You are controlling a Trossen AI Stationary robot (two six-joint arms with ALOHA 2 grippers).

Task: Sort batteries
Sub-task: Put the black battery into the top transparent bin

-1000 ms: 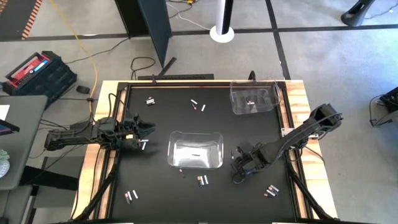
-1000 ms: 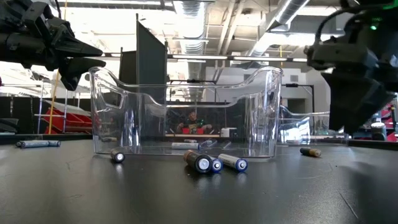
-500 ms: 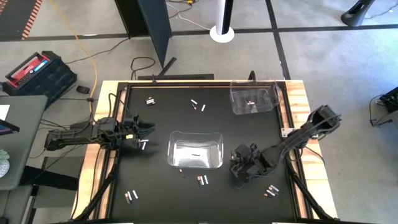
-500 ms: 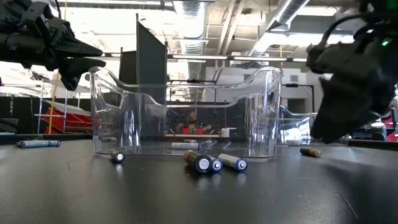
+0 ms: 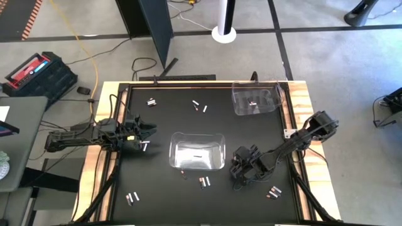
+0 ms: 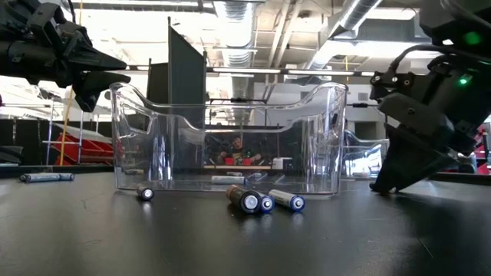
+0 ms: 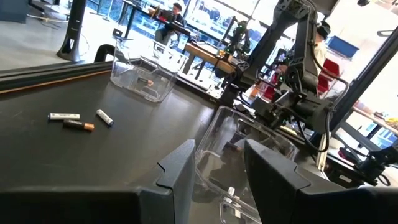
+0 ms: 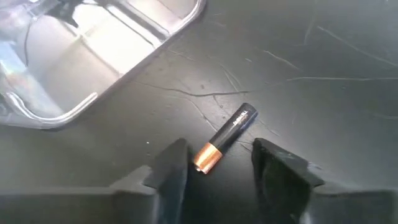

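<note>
Straddling a dark copper-tipped battery [image 8: 225,137] lying on the black worktop [image 5: 251,135] beside the middle clear bin [image 5: 198,150], my right gripper [image 8: 217,163] is standing unclenched, fingers not touching it. My left gripper [image 5: 149,130] is hovering parted at the worktop's left side.

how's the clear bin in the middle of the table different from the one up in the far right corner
The middle bin sits at the table's center beside the right gripper; the corner bin sits against the far edge, away from both arms. The middle bin holds one silvery-white battery; the corner bin holds only one or two small cells. Both are clear, rectangular and upright.
</note>
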